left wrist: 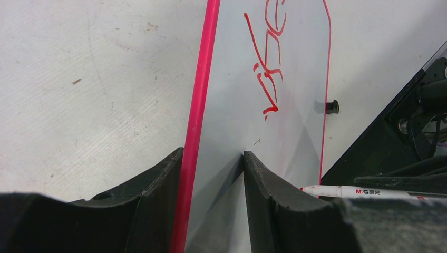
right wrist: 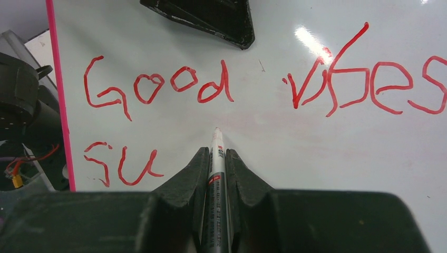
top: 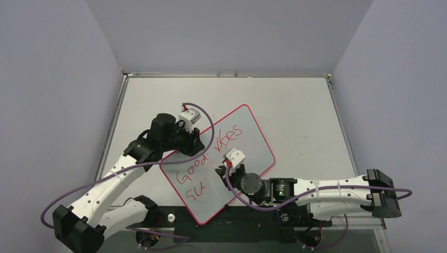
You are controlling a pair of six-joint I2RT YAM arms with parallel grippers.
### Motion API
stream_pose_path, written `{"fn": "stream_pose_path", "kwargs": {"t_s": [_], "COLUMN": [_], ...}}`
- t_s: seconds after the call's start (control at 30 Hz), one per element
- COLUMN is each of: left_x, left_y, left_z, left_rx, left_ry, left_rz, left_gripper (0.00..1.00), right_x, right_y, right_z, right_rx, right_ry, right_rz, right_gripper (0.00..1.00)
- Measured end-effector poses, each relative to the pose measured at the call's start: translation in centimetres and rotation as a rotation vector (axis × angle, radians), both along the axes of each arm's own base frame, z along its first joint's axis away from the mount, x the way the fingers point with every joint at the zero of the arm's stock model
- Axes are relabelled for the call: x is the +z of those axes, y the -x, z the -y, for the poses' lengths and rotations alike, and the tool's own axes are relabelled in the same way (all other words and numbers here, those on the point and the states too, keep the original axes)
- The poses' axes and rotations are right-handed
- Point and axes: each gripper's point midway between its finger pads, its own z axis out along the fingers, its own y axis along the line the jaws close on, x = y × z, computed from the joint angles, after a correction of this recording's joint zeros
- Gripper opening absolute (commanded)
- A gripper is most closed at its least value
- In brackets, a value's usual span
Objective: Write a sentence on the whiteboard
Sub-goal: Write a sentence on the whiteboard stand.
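Observation:
The whiteboard [top: 252, 130] is held slanted above the table, white with a pink frame. The sentence [top: 210, 158] in red reads "Good vibes" [right wrist: 158, 87] with "Su" under it; its far end shows in the left wrist view [left wrist: 269, 79]. My right gripper [right wrist: 216, 150] [top: 224, 169] is shut on a white-and-grey marker [right wrist: 216, 163], whose tip hovers over the whiteboard [right wrist: 316, 153] below "Good", right of "Su". My left gripper [left wrist: 212, 153] [top: 196, 143] is clamped on the whiteboard's [left wrist: 232, 105] pink edge: one finger under the board, the other on the white surface. The marker [left wrist: 358, 192] shows there too.
The pale table [top: 300, 105] is walled on three sides. A small black clip [left wrist: 331, 107] sits on the board's near long edge. A dark strip [top: 237, 227] with the arm bases runs along the near edge. Purple cables loop over both arms.

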Motion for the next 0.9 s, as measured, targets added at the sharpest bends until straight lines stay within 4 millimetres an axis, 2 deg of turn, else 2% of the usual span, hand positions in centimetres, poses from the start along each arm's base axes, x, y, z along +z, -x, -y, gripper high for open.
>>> {"fn": "stream_pose_path", "kwargs": {"t_s": [0.3, 0.9], "left_x": [0.0, 0.0], "left_y": [0.0, 0.0], "left_z": [0.0, 0.0], "left_rx": [0.001, 0.001], "left_ry": [-0.001, -0.001], "left_rz": [0.001, 0.001], "left_gripper": [0.00, 0.00], "right_x": [0.3, -2.3], "right_y": [0.4, 1.6], "right_z": [-1.0, -1.7], "right_rx": [0.032, 0.096], "right_ry": [-0.036, -0.006], "right_rz": [-0.010, -0.034], "right_gripper": [0.00, 0.00]}}
